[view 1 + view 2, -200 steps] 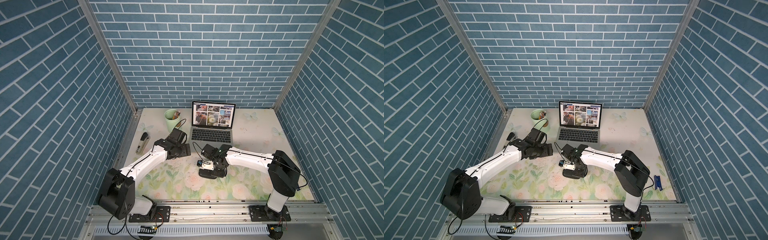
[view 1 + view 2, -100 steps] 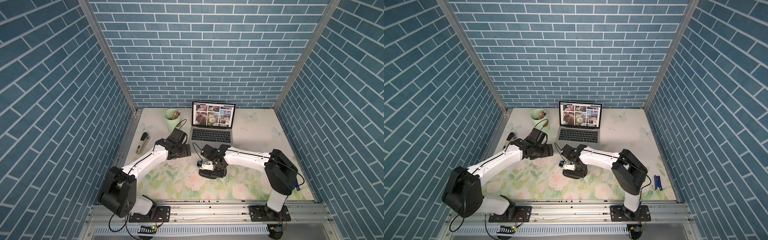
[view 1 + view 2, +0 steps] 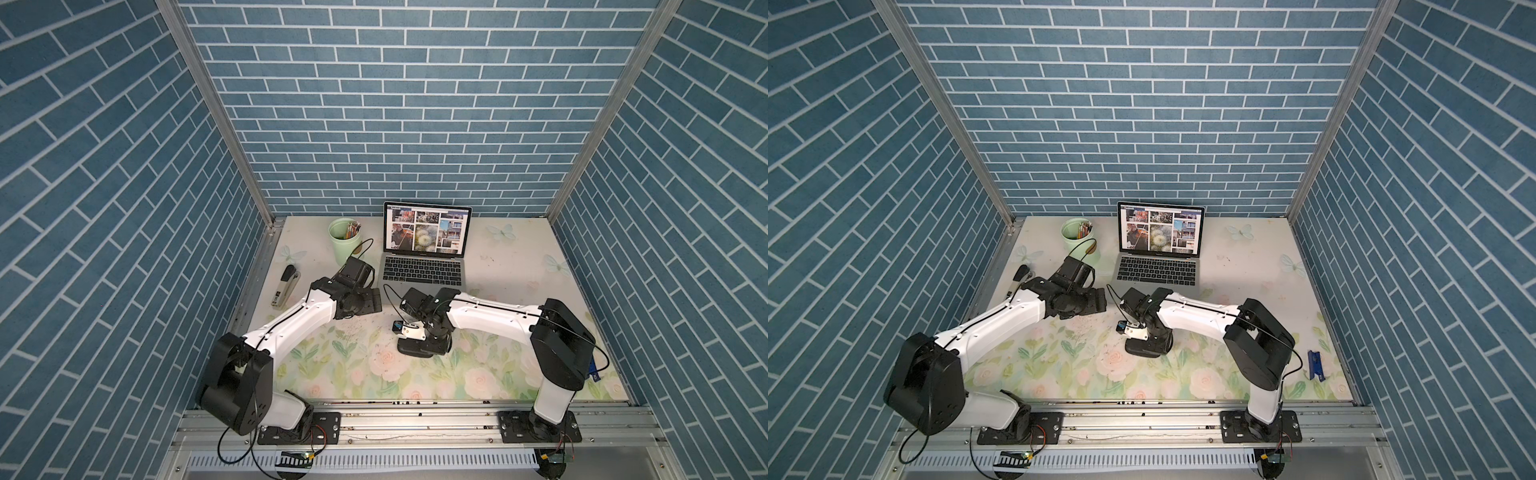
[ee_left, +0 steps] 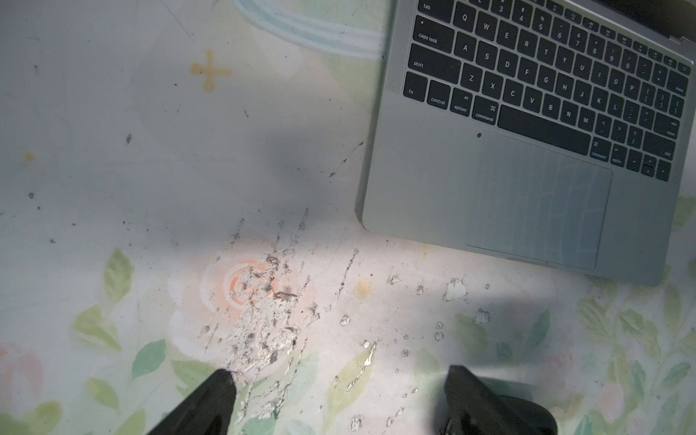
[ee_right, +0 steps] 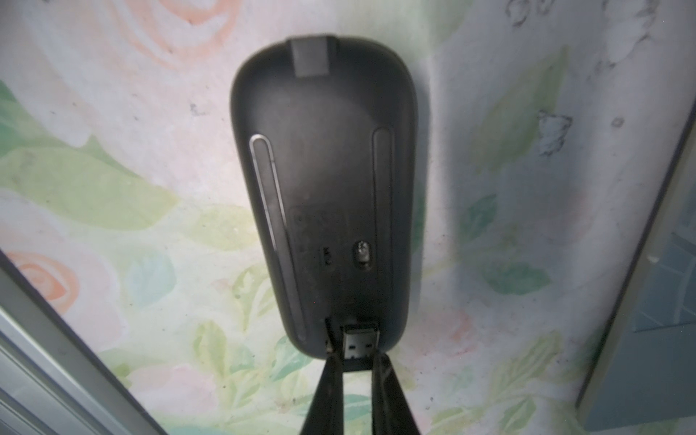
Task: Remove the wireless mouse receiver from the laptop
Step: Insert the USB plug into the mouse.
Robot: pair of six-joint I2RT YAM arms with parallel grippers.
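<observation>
In both top views the slim silver-grey laptop (image 3: 422, 272) stands open; the left gripper (image 3: 374, 299) hangs by its front corner; the right gripper (image 3: 419, 338) points down at a flat black oval mouse (image 3: 422, 351); left wrist view: jaws spread, empty; right wrist view: the tiny black wireless mouse receiver (image 5: 357, 341) sits pinched in the right gripper at the upturned mouse's end, off the laptop.

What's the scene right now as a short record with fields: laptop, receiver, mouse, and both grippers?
laptop: open, screen lit, at the back of the table
wireless mouse receiver: out of the laptop, pinched in the right gripper, at one end of the mouse
mouse: black, underside up on the table
right gripper: shut on the receiver
left gripper: open, empty, over the table by the laptop's front corner
</observation>
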